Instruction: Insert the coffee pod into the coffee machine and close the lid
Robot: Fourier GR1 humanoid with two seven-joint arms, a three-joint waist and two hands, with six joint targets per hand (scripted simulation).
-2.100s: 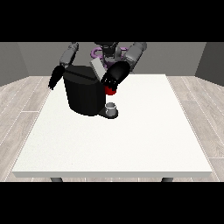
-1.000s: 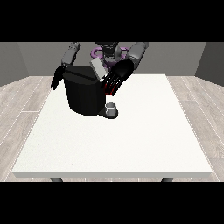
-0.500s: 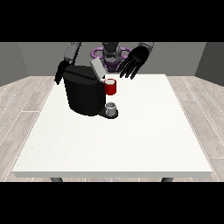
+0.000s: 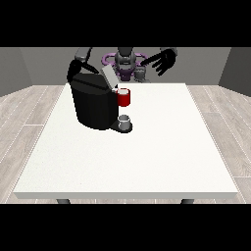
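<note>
The black coffee machine point(image 4: 94, 105) stands on the left half of the white table point(image 4: 162, 147). Its grey lid point(image 4: 109, 76) tilts up at the top. A red thing at the machine point(image 4: 124, 97) sits at the front of its head. Below it, on the machine's base, stands a small grey thing point(image 4: 125, 120). The hand at the view's right point(image 4: 163, 61) hangs in the air with its fingers spread, well right of the machine and holding nothing. The hand at the view's left point(image 4: 75, 70) is by the machine's back left top corner.
The robot's torso point(image 4: 125, 62) is behind the table's far edge, with another small grey thing point(image 4: 140, 73) in front of it. The table's far edge runs just behind the machine.
The hand at the view's right has lifted off the machine's front and drawn back up and to the right, which uncovers the red thing. The hand at the view's left has moved up and to the right.
</note>
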